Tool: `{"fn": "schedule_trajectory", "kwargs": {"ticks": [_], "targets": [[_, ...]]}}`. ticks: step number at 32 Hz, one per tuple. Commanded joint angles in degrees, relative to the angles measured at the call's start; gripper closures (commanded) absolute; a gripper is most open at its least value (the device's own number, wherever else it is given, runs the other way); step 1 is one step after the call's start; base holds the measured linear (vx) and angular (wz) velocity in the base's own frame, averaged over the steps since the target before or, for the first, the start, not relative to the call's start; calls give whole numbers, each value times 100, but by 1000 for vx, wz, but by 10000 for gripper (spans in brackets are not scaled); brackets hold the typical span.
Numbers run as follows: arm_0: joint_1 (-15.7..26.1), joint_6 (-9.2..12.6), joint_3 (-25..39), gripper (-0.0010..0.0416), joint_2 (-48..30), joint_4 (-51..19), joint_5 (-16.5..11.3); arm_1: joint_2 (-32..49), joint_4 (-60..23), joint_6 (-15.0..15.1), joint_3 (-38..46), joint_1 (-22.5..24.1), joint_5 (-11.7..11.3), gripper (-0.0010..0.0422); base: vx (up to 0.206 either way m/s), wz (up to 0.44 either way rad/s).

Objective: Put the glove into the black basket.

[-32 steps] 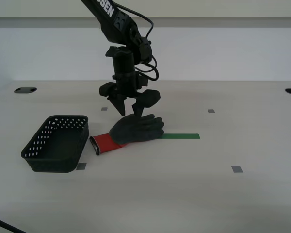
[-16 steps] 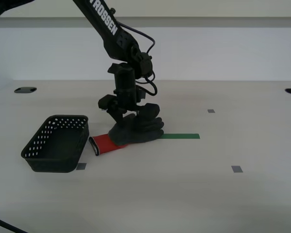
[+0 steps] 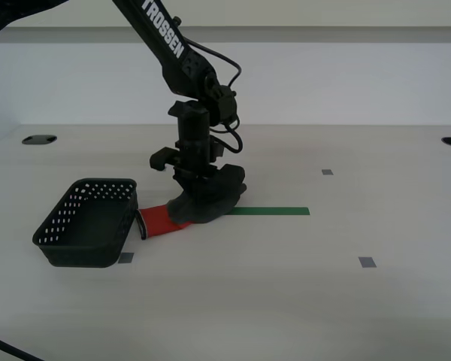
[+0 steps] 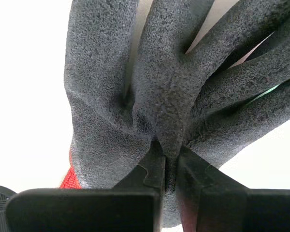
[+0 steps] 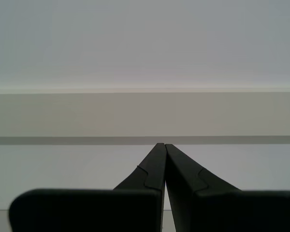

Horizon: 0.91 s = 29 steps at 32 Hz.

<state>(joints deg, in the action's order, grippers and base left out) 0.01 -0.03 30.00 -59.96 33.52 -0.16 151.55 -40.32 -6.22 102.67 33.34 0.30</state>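
The glove point(image 3: 207, 199) is dark grey with a red cuff point(image 3: 159, 221) and lies on the table just to the right of the black basket point(image 3: 89, 222) in the exterior view. My second gripper point(image 3: 200, 188) is down on the glove's grey palm and shut on a fold of it. The second wrist view shows the jaws pinching the grey fabric point(image 4: 169, 111), with the glove's fingers spread beyond them. My first gripper point(image 5: 164, 147) is shut and empty, facing a blank wall, and does not show in the exterior view. The basket is empty.
A green tape strip point(image 3: 274, 210) lies on the table to the right of the glove. Small grey tape squares point(image 3: 367, 262) mark the tabletop. Dark round holes point(image 3: 39, 139) sit at the far table corners. A wall runs behind the table.
My second gripper has come down from above the glove onto its palm and closed on it. The grey part is now bunched up under the jaws.
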Motion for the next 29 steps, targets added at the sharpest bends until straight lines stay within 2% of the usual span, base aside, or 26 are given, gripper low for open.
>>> {"fn": "schedule_trajectory", "kwargs": {"ticks": [1,6,15,22,24,29], "targets": [[-2,0,4,405,2,26,-2,2,-46,142,46,4,33,412,0,0],[0,0,4,405,2,26,-2,-15,-417,374,420,4,33,413,0,0],[-2,0,4,405,2,-2,-2,-155,-1856,822,1683,7,55,413,0,0],[-2,0,4,405,2,-61,-2,-848,-2374,1062,1711,7,136,413,0,0],[-2,0,4,405,2,-74,-2,-1117,-2514,1075,1711,7,372,413,0,0],[0,0,4,405,2,-116,-2,-1593,-2717,1097,1698,7,382,413,0,0]]}}
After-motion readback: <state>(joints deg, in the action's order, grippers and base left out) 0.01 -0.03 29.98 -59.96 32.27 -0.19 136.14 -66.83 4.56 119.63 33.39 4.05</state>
